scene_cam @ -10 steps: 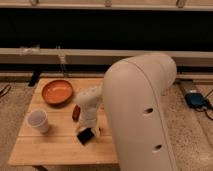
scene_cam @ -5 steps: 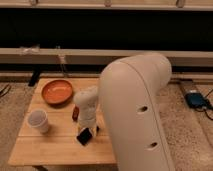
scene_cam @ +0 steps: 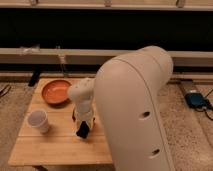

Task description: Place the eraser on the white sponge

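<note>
the robot's big white arm (scene_cam: pixel 137 110) is filling the right and centre of the camera view; its rounded upper part is rising high above the bench (scene_cam: pixel 55 147), and a slimmer white wrist is reaching down from it toward the wooden top; the gripper (scene_cam: pixel 82 126) is hanging over the middle of the bench, toward its front half, and pointing downward; the jaws are gripping the eraser (scene_cam: pixel 82 133), a small black block that is showing at their tip, tilted rather than lying flat; i cannot tell whether the block is touching the wood or hanging just above it; the white cup (scene_cam: pixel 38 121) is standing upright near the bench's edge on the picture's left, well apart from the gripper; the orange bowl (scene_cam: pixel 56 91) is sitting at the back corner on the same side, behind the cup and just beside the white wrist; a small dark shape (scene_cam: pixel 74 114) is peeking out beside the wrist on the cup's side, between bowl and eraser, and i cannot tell what it is; the arm's bulk is covering the whole right part of the bench; behind the bench a pale ledge (scene_cam: pixel 45 54) is running across the view beneath a dark wall; a blue object (scene_cam: pixel 196 99) is lying on the speckled floor (scene_cam: pixel 192 132) at the far right, well apart from the bench
</note>
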`<state>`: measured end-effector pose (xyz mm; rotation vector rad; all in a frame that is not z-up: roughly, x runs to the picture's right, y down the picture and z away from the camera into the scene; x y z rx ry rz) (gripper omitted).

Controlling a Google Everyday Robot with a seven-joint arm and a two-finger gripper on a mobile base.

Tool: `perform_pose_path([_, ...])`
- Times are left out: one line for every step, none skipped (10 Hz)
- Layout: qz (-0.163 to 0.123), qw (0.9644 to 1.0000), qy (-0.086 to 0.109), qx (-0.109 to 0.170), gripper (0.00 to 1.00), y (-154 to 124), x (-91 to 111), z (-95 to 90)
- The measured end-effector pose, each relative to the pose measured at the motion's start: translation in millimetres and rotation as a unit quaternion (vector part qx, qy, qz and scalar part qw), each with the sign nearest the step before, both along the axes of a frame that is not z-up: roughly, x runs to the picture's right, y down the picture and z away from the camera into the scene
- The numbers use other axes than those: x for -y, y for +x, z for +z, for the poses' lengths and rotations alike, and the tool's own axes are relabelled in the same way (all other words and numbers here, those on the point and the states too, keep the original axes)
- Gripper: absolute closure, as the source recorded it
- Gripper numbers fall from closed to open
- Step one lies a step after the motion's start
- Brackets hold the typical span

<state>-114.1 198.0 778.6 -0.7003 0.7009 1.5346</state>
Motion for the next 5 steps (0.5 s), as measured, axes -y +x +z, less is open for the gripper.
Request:
perform_pose_path([-0.008, 0.9999, 0.011, 0.004, 1.0, 1, 14, -10.1])
perform_pose_path([-0.012, 0.9998, 0.018, 0.004, 1.0, 5, 23, -16.4])
perform_pose_path([-0.016, 0.9996, 0.023, 0.001, 1.0, 11, 29, -22.8])
perform_pose_path([-0.017, 0.9995, 0.026, -0.007, 1.0, 26, 31, -27.1])
perform_pose_path([-0.013, 0.9995, 0.025, -0.018, 1.0, 43, 28, -28.6])
